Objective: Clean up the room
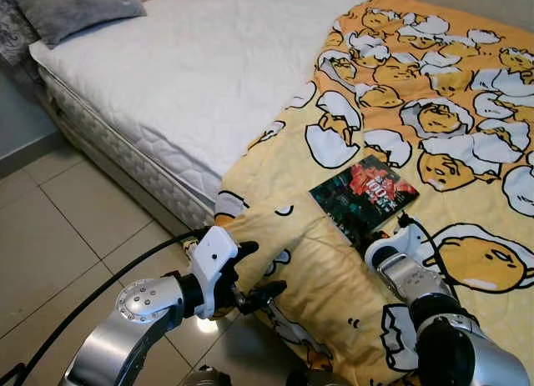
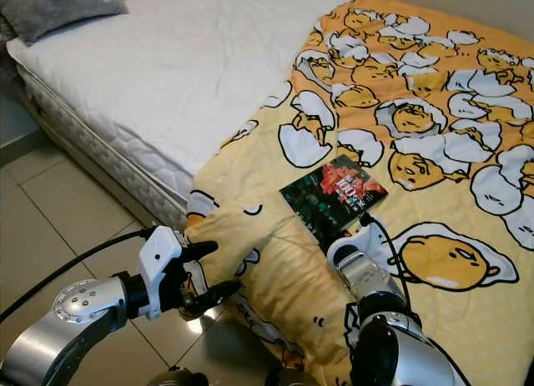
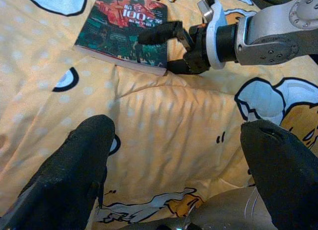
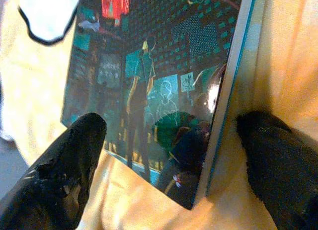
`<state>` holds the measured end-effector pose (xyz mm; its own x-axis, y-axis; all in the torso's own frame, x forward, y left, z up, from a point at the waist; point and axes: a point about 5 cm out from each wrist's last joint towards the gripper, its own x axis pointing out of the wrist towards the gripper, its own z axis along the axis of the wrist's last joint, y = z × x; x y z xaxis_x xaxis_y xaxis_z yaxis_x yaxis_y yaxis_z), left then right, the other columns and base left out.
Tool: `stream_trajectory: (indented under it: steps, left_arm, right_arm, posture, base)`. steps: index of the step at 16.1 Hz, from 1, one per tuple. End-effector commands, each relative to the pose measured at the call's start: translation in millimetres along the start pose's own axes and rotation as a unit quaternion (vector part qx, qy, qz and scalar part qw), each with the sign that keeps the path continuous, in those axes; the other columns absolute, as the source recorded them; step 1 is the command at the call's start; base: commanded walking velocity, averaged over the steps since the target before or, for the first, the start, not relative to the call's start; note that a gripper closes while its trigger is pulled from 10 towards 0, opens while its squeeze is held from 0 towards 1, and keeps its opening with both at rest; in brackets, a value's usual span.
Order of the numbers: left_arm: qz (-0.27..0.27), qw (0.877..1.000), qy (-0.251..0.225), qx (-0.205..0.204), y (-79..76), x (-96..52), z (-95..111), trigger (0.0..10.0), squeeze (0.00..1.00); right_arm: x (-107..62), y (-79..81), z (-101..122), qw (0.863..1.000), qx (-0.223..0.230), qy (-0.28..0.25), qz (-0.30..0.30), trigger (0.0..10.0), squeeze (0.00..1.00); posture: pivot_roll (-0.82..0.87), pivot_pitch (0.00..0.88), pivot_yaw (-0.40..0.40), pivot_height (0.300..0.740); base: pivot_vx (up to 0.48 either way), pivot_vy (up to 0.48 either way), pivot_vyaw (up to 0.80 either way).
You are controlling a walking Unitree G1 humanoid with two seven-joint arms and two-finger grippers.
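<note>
My right tool (image 3: 166,48) spread apart, straddling book (image 1: 364,196) corner on egg-print blanket (image 1: 434,94) near bed edge. My left tool (image 1: 254,278) apart, beside hanging blanket fold; grey pillow (image 1: 71,9) at far bed corner.

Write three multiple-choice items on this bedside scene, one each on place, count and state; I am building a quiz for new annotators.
1. Where does the dark glossy paperback book lie?
A. on the yellow egg-print blanket
B. on the tiled floor
C. on the grey pillow

2. How many books are there?
A. three
B. one
C. two

3. What is the right end effector doing?
A. shut on the book
B. hanging idle
C. open at the book's corner

Key: A, blanket surrounds it; B, a single cover; C, fingers straddle the corner, apart.
</note>
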<state>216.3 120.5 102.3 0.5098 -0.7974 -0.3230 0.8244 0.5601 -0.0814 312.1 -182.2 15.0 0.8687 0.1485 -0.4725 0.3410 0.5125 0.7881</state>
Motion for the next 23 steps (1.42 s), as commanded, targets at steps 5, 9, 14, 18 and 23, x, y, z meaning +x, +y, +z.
stream_trajectory:
  steps: [5,9,14,18,23]
  left_arm:
    - [0.005,1.000,-0.005,0.007,2.0,0.9,6,10.0,0.00]
    - [0.006,1.000,-0.009,0.010,3.3,3.9,7,10.0,0.00]
    - [0.006,1.000,-0.010,0.012,3.6,5.9,8,10.0,0.00]
    - [0.004,1.000,-0.010,0.012,4.3,5.5,8,10.0,0.00]
    - [0.001,1.000,-0.002,0.011,1.0,0.2,6,10.0,0.00]
  right_arm:
    - [10.7,49.5,18,0.986,0.117,-0.047,0.108,10.0,0.00]
    - [11.9,52.2,26,0.988,0.104,-0.061,0.093,10.0,0.00]
    - [11.8,33.9,16,0.986,0.148,-0.070,0.020,0.0,0.00]
    - [13.8,41.5,14,0.984,0.161,-0.069,0.040,0.0,0.00]
    - [15.8,40.1,-1,0.992,0.120,-0.041,0.015,10.0,0.00]
  posture:
    - [-0.04,0.131,-0.005,0.740]
    - [-0.04,0.113,-0.009,0.740]
    - [-0.04,0.116,-0.006,0.740]
    - [-0.03,0.121,0.001,0.740]
    - [-0.01,0.144,0.008,0.740]
  base:
    - [0.000,0.000,0.00]
    - [0.000,0.000,0.00]
    - [0.000,0.000,0.00]
    - [0.000,0.000,0.00]
    - [0.000,0.000,0.00]
